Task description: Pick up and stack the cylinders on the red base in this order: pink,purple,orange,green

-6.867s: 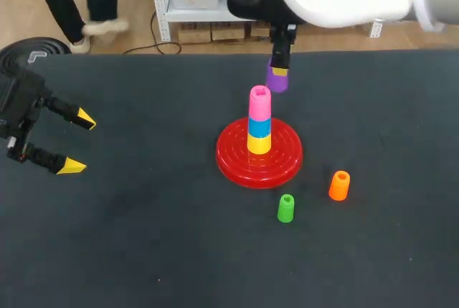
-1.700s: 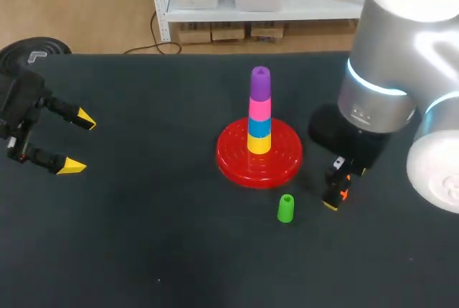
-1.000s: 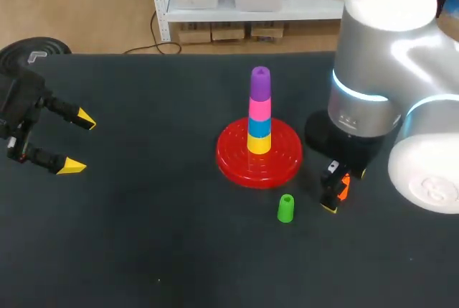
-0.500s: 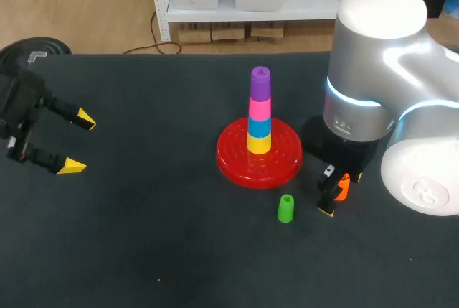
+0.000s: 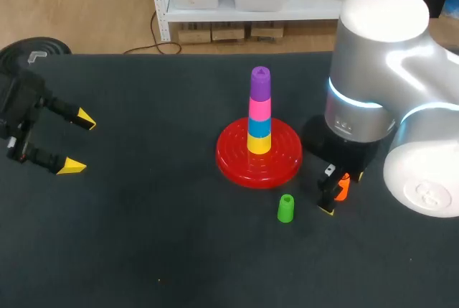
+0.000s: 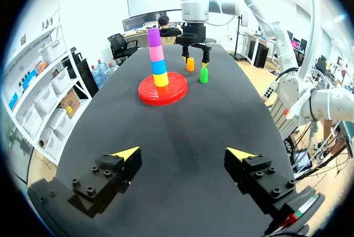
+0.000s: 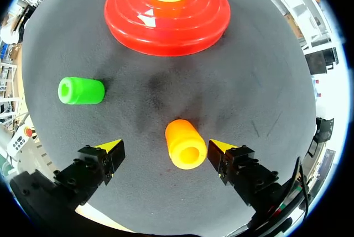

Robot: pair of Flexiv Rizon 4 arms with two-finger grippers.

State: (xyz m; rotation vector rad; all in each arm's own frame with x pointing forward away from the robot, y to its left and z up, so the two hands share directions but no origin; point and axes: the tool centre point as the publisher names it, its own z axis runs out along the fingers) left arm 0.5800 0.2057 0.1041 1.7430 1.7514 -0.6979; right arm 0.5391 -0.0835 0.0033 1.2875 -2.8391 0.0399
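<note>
The orange cylinder [image 7: 185, 144] stands upright on the table [image 5: 143, 250], between the 2 yellow-tipped fingers of the right gripper [image 7: 164, 148]. The fingers are spread wide. The cylinder sits close to the finger on the side away from the green cylinder [image 7: 81, 91], and the other finger is well clear of it, so nothing is gripped. In the head view the right arm comes down over this spot, and the orange cylinder [image 5: 342, 187] shows only partly between the dark fingers of the right gripper [image 5: 338, 192].

The green cylinder [image 5: 285, 208] stands upright near the orange one, outside the fingers and just in front of the red base [image 5: 237, 161].

On the red base stands a stack of 4 cylinders: yellow [image 5: 259, 143] at the bottom, then blue [image 5: 259, 128], pink [image 5: 259, 109] and purple [image 5: 260, 82] on top. The base lies ahead of the right gripper, apart from both loose cylinders.

The left gripper [image 5: 79, 143] hangs over the table's left side, well apart from everything, with its fingers spread and nothing between them.
</note>
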